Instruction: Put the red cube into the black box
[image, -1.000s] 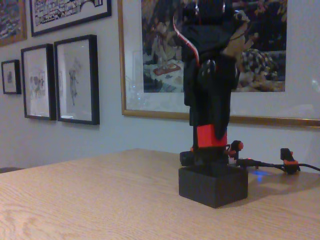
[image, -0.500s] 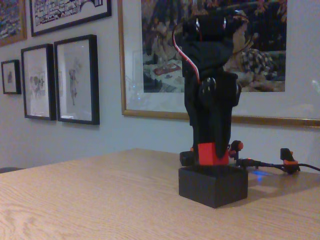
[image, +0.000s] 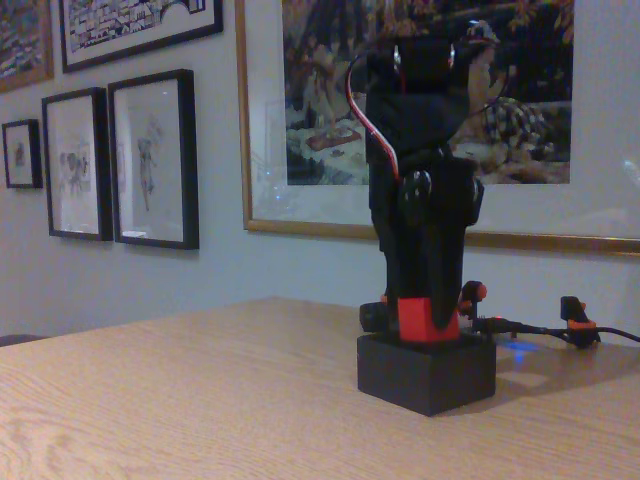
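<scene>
Gripper w/ red cube — black box rim (fingertips hidden).

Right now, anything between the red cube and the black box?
No. In the fixed view the red cube, held in the gripper, sits at the top rim of the black box; no gap shows between them.

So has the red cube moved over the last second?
Yes. The red cube, held in the gripper, has come down: its lower edge now meets the black box rim, where earlier it hung clear above.

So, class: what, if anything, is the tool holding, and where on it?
The tool holds the red cube by its upper part, at the black box's rim.
</scene>
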